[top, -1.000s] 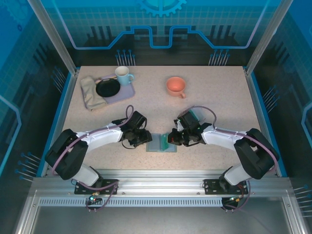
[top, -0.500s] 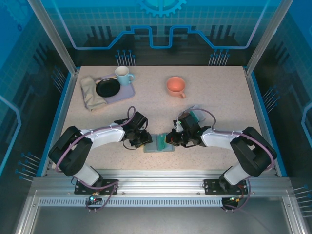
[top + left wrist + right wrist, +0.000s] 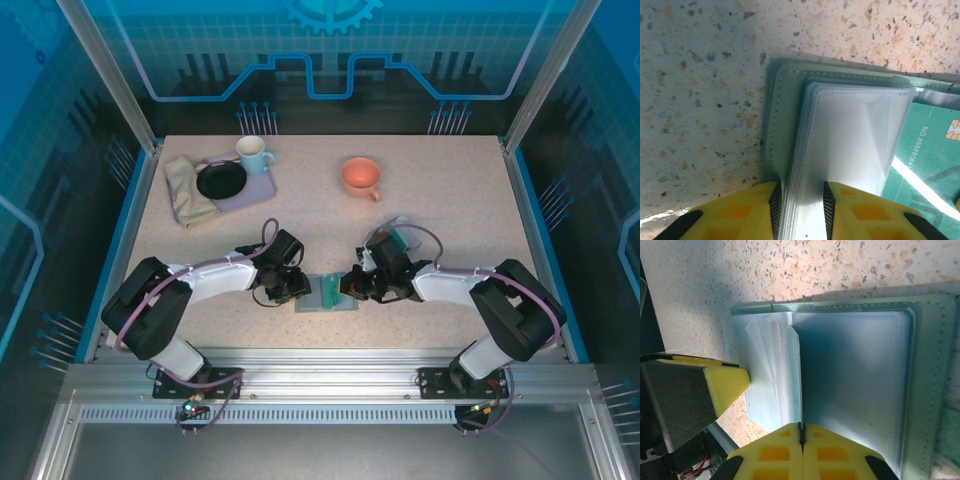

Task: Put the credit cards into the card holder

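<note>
Near the front of the table (image 3: 450, 200) — both arms have leaned in low over the open card holder (image 3: 330, 297).
The left gripper (image 3: 298, 289) has slid closer than a second ago, and its jaws are now closing on the clear sleeves (image 3: 850, 130). The right gripper (image 3: 346, 286) has its jaws together on one of those sleeves — a teal credit card (image 3: 932, 150) lies just beside them.

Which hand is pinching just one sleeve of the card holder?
The right hand: it is shut on a single thin sleeve of the card holder; the left hand has a whole stack between its fingers.
</note>
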